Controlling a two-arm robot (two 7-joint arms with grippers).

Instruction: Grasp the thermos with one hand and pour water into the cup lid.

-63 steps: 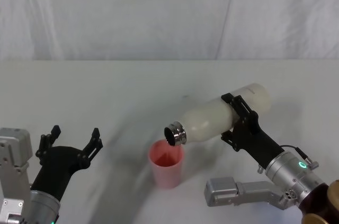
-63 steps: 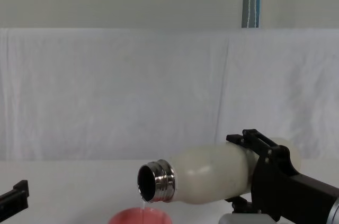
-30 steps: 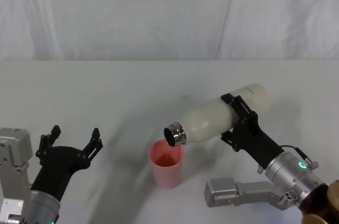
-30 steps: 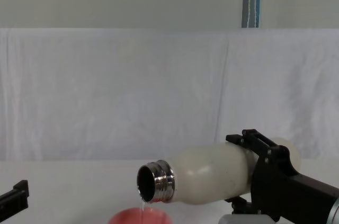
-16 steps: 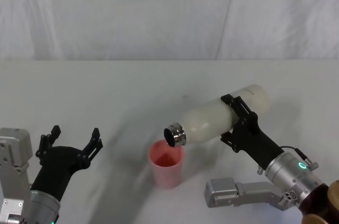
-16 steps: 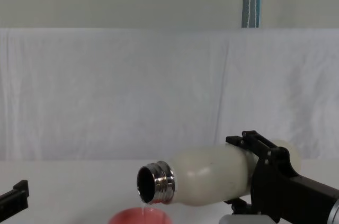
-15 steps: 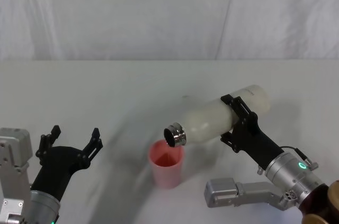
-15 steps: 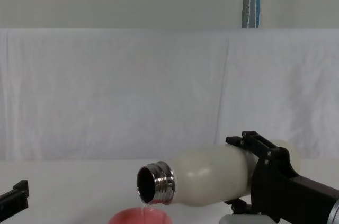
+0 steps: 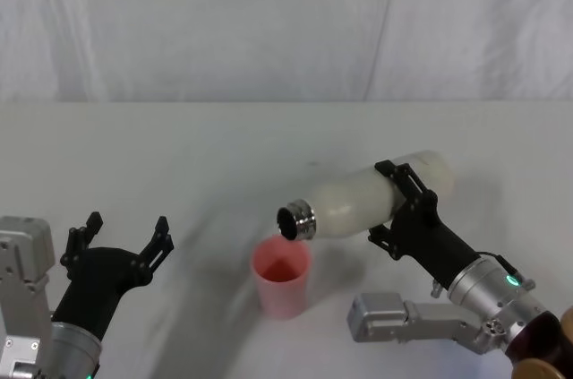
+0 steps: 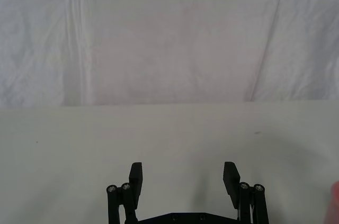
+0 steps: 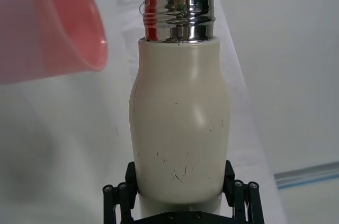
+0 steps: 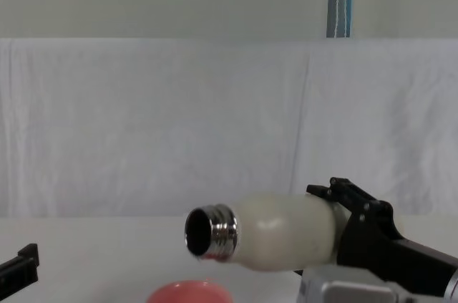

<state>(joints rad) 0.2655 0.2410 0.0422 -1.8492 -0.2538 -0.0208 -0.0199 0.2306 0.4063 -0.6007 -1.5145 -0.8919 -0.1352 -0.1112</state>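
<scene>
Thermos [image 9: 358, 202] now leveller, trickle gone.

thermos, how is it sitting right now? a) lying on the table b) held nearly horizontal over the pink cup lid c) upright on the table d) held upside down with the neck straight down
b: the right end effector is shut on the thermos, holding it roughly level in the air, its steel neck pointing out above the cup lid.
</scene>
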